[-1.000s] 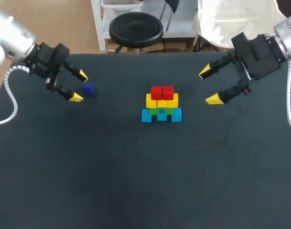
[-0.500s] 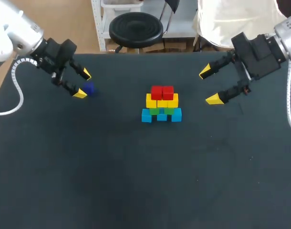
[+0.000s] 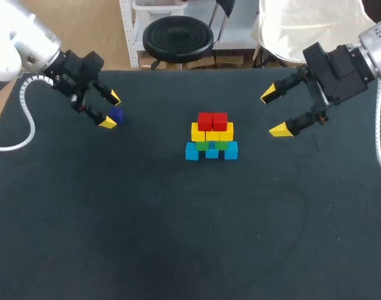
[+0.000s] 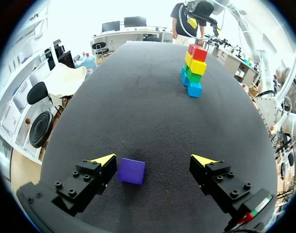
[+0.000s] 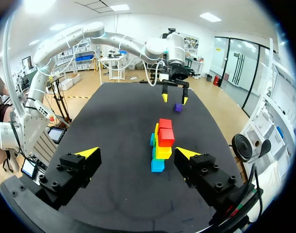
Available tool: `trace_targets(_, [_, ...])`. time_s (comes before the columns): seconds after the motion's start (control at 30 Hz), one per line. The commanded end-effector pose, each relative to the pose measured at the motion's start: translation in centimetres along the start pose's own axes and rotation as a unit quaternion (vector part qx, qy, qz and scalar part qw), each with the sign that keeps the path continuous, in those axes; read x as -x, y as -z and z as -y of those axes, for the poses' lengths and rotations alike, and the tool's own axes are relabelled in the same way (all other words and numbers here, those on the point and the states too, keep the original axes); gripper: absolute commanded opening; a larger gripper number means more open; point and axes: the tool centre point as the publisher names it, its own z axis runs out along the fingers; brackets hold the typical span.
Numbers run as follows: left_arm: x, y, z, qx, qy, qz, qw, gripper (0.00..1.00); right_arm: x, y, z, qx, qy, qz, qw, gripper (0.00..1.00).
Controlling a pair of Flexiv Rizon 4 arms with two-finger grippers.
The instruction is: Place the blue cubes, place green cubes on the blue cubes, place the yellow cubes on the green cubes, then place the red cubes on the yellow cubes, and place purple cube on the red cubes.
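One purple cube (image 3: 116, 115) lies near the far left corner of the tabletop (image 3: 178, 237), between the spread fingers of the left gripper (image 3: 110, 110), just beside one tip. The stack (image 3: 211, 137) of blue, green, yellow and red cubes stands nearer the far edge. The right gripper (image 3: 274, 112), also spread, hangs toward the far right corner.

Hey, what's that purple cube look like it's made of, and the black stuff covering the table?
Purple cube: likely painted wood or hard plastic, can't tell which; sharp edges, flat even colour, matte faces. Table covering: looks like black cloth or a soft mat; dull, no reflections, with faint pale marks.
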Motion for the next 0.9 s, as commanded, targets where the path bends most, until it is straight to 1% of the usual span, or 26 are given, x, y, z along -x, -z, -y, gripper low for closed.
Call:
trace_targets(0.03, [-0.17, -0.09, 0.17, 0.006, 0.001, -0.001, 1.000, 1.00, 0.00, 0.01, -0.06, -0.001, 0.000, 0.000, 1.000, 1.00])
trace_targets(0.23, [-0.46, -0.14, 0.18, 0.012, 0.006, -0.003, 1.000, 1.00, 0.00, 0.01, -0.06, -0.001, 0.000, 0.000, 1.000, 1.00])
trace_targets(0.5, [-0.61, -0.83, 0.30, 0.008, 0.011, -0.005, 1.000, 1.00, 0.00, 0.01, -0.06, -0.001, 0.000, 0.000, 1.000, 1.00])
trace_targets(0.7, [-0.63, -0.84, 0.32, 0.009, 0.013, -0.005, 1.000, 1.00, 0.00, 0.01, -0.06, -0.001, 0.000, 0.000, 1.000, 1.00])
trace_targets(0.77, [-0.62, -0.75, 0.29, 0.011, 0.013, -0.005, 1.000, 0.97, 0.00, 0.01, -0.06, -0.001, 0.000, 0.000, 1.000, 1.00])
trace_targets(0.87, [-0.62, -0.72, 0.28, 0.012, 0.014, -0.005, 1.000, 0.89, 0.00, 0.01, -0.06, -0.001, 0.000, 0.000, 1.000, 1.00])
trace_targets(0.9, [-0.63, -0.72, 0.27, 0.012, 0.014, -0.006, 1.000, 0.88, 0.00, 0.01, -0.06, -0.001, 0.000, 0.000, 1.000, 1.00])
